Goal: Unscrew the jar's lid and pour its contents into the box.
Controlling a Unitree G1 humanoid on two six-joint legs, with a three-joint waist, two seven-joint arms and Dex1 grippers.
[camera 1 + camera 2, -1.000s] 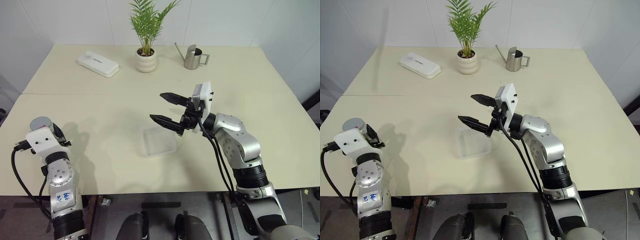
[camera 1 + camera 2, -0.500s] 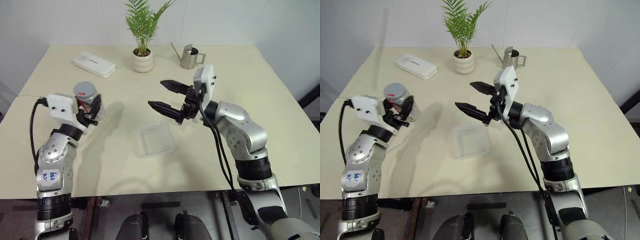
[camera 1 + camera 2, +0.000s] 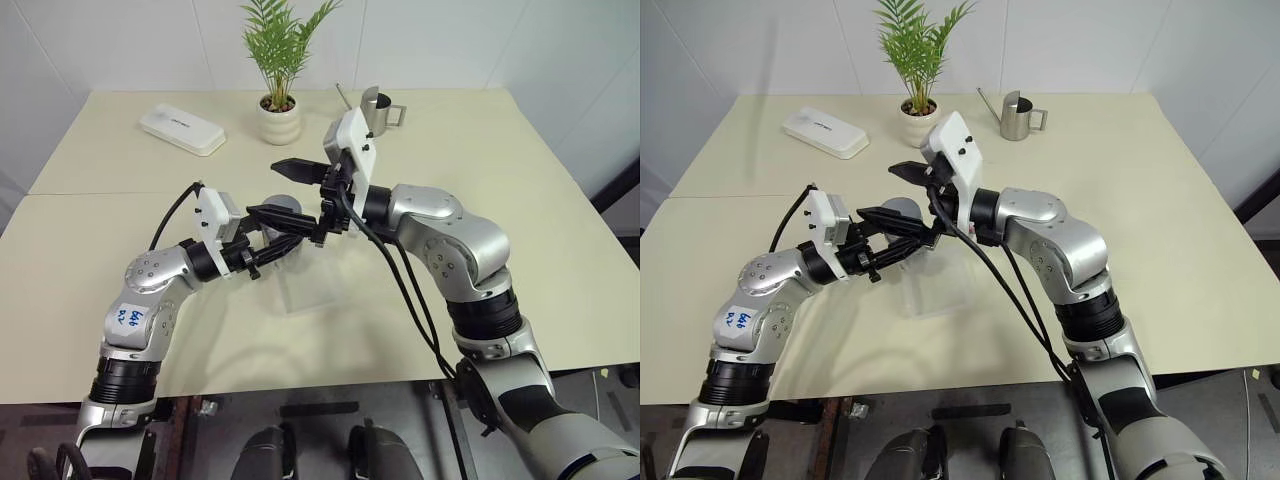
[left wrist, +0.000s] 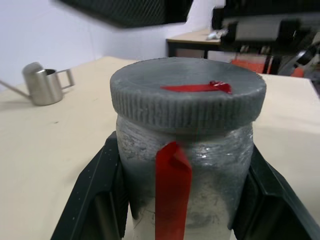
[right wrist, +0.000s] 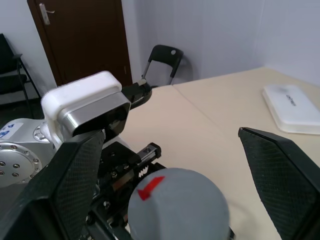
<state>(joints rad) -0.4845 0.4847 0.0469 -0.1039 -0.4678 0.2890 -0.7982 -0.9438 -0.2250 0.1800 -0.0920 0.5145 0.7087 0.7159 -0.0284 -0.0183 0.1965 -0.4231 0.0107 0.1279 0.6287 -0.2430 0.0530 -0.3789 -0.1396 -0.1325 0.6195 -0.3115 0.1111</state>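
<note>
Jar [image 4: 182, 165] aloft, clamped between the left gripper [image 3: 283, 236] fingers, held just above the box [image 3: 318, 288]. Lid [image 4: 187, 95] on, red mark showing, threads not yet cracked by the look of it. Right gripper [image 3: 268, 190] spread wide, one finger either side of the lid, not touching. No contents seen; box looks bare. Judged early: jar picked up and presented, right gripper lined up. Left to do: close on the lid, twist it off, tip the jar over the box directly below.
</note>
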